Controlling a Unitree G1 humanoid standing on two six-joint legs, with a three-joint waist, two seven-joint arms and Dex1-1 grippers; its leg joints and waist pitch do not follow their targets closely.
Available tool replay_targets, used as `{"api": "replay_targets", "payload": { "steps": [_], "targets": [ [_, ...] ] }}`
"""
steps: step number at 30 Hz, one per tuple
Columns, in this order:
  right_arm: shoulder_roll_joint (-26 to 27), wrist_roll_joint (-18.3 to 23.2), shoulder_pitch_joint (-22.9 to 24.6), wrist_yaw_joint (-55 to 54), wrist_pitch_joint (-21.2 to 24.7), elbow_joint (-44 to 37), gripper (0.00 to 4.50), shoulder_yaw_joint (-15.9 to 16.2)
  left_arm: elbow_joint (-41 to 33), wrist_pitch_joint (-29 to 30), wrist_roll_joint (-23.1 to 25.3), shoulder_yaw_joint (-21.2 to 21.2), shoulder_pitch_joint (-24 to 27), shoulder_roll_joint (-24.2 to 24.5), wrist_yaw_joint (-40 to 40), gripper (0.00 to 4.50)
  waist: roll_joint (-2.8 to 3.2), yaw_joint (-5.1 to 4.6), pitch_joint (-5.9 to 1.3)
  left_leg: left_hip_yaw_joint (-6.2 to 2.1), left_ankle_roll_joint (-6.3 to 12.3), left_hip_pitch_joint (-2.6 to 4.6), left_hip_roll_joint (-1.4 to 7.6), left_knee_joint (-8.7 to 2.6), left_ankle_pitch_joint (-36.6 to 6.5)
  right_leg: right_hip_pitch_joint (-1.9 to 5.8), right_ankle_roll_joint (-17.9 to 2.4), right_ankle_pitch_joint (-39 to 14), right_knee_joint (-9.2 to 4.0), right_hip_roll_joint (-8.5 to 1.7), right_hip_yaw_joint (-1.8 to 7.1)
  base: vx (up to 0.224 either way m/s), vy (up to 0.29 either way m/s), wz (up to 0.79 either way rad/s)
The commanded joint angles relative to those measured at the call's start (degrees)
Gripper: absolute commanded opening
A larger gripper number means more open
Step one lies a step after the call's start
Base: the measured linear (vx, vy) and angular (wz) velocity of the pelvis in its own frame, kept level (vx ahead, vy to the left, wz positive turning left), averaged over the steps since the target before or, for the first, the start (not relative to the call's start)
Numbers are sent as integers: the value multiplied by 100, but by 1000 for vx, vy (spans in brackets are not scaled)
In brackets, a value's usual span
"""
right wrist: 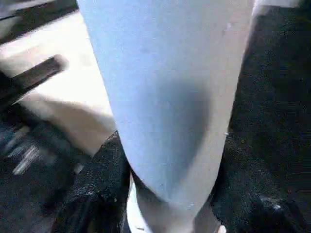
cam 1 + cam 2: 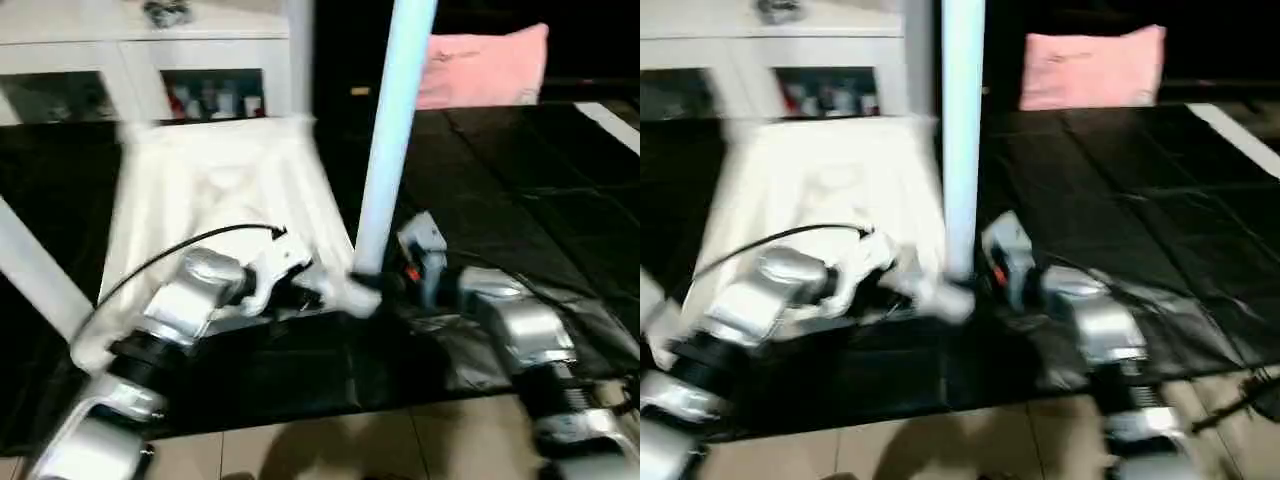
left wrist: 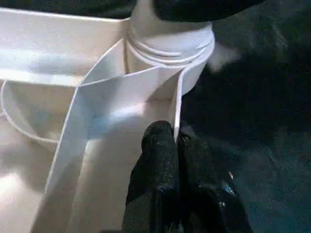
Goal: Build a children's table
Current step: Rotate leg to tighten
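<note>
Upside-down white plastic rectangular tabletop (image 2: 215, 200) flat on the black floor mat (image 2: 520, 190), ribbed underside up. One long white tapered tube leg (image 2: 390, 140) upright in the near right corner socket (image 3: 167, 46). Another white tube leg (image 2: 35, 270) slanting off the left side. Left gripper (image 3: 170, 141) pinched on the tabletop's rim right beside that socket, right gripper (image 2: 385, 278) around the upright leg's base from the right. White glass-doored cabinet (image 2: 150, 60) behind the tabletop, pink pillow (image 2: 485, 65) further right at the back. Pale tile floor (image 2: 350, 445) in front of the mat.
</note>
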Motion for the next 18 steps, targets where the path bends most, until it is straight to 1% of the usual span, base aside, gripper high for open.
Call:
{"api": "replay_targets", "payload": {
  "steps": [1,2,3,4,5,7,8,9,12,14,16,17,18],
  "targets": [
    [445,-141,5,-457,224,298,201,339,-452,19,-291,86,-122,-513,351,0,-19,65,-410,-44,252,-71,95,-374,-585,391,-539,-2063,-539,-389,354,0,0,0],
    [687,-283,-50,-961,198,415,200,326,-411,95,-278,179,-149,-793,752,0,-18,51,-408,-38,270,-64,107,-372,-582,376,-556,-1993,-538,-385,361,0,0,0],
    [834,-358,-92,-1229,170,490,200,329,-384,92,-241,181,-165,-937,940,0,-10,43,-410,-41,242,-60,119,-373,-571,366,-583,-1954,-524,-387,364,0,0,0],
    [941,-398,-130,-1416,153,541,200,326,-363,72,-207,164,-177,-1027,1053,0,-18,40,-403,-44,228,-58,104,-380,-620,372,-566,-2036,-550,-381,345,0,0,0],
    [1007,-434,-150,-1508,142,549,200,318,-388,104,-180,147,-177,-1070,1105,0,4,50,-408,-43,244,-44,98,-380,-655,371,-530,-2071,-560,-390,354,0,0,0],
    [1080,-438,-163,-1538,98,509,200,305,-414,153,-152,132,-188,-1105,1169,0,-1,53,-409,-50,275,-57,105,-390,-652,380,-504,-1961,-544,-385,360,0,0,0],
    [1121,-381,-159,-1514,85,473,200,280,-426,179,-139,121,-198,-1109,1209,0,11,59,-417,-49,300,-55,108,-388,-645,387,-509,-1855,-531,-385,365,0,0,0],
    [1129,-358,-157,-1501,93,461,251,268,-427,178,-133,110,-206,-1102,1212,0,13,57,-412,-52,324,-63,112,-394,-646,388,-528,-1789,-529,-384,367,0,0,0],
    [1108,-335,-116,-1362,32,375,251,282,-436,132,-77,26,-192,-1003,1142,0,16,56,-407,-50,323,-51,115,-397,-721,384,-544,-1800,-535,-386,369,0,0,0],
    [1048,-305,-66,-1248,-16,289,291,268,-439,61,-12,-50,-147,-885,1073,0,16,54,-407,-57,314,-56,121,-404,-738,390,-548,-1793,-528,-392,374,0,0,0],
    [1008,-275,-43,-1175,-49,249,298,257,-434,42,0,-62,-141,-863,1062,0,15,59,-413,-50,333,-61,115,-397,-704,399,-572,-1697,-522,-396,381,0,0,0],
    [879,-183,13,-910,-104,144,310,250,-436,-10,-1,-84,-117,-743,937,0,16,60,-417,-54,346,-59,125,-400,-645,400,-608,-1597,-506,-393,382,0,0,0],
    [861,-172,20,-871,-114,130,325,251,-436,-18,-2,-87,-116,-728,920,0,4,63,-419,-56,358,-57,127,-402,-639,402,-616,-1566,-501,-392,380,0,0,0]
  ]
}}
